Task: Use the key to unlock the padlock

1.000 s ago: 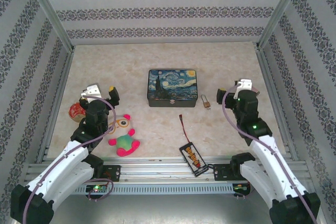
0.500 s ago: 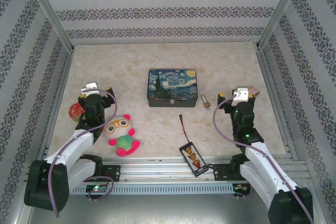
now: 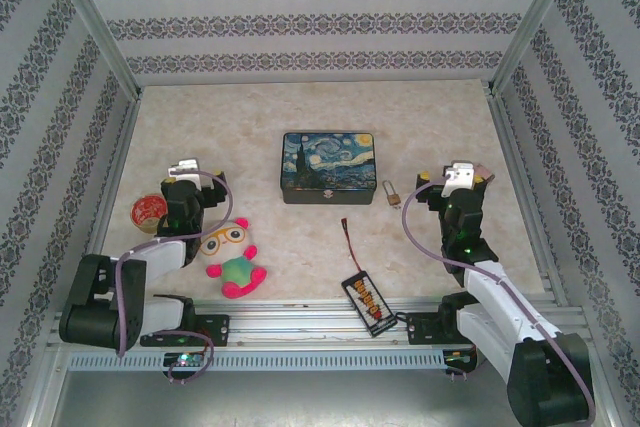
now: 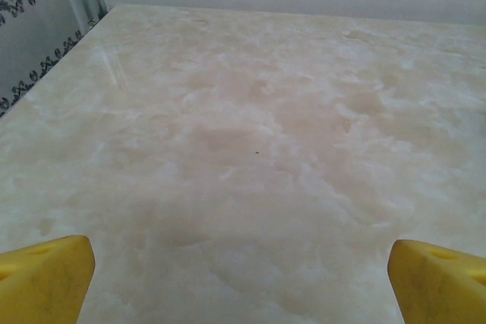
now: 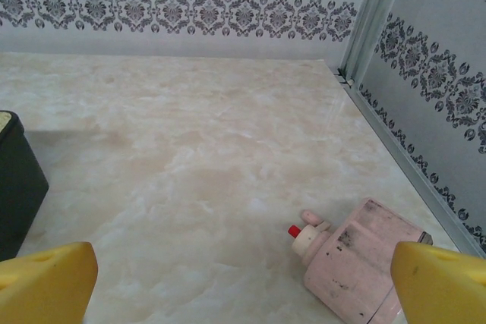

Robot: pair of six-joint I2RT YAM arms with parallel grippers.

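Right at the near edge, well in front of the tin box (image 3: 328, 167), there's the black connector board (image 3: 367, 304), its red-and-black wire (image 3: 349, 239) trailing up towards the box's front right corner. Off to the box's near left lies a plush toy (image 3: 232, 255), pink and green with big round glasses, and further left again a red round thing (image 3: 149, 211) sits on the marble table (image 3: 430, 117). Now the left gripper (image 4: 241, 282): it hangs out there to the left of the box, just beyond the toy, yellow fingertips (image 4: 45, 278) spread wide, bare marble between them, holding nothing. Across on the box's right, the right gripper (image 5: 243, 282) is the same story, yellow pads (image 5: 440, 282) wide apart and empty. The box's dark side just shows at the left of its wrist view, and a pink bottle (image 5: 357, 259) with a red tip lies on its side close by the right-hand pad, over near the side wall. And the padlock (image 3: 392, 193), brass body, silver shackle: it's lying on the table just off the box's front right corner, between the box and the right gripper, touching neither. Behind the box, open marble runs back to the patterned wall (image 3: 320, 22)
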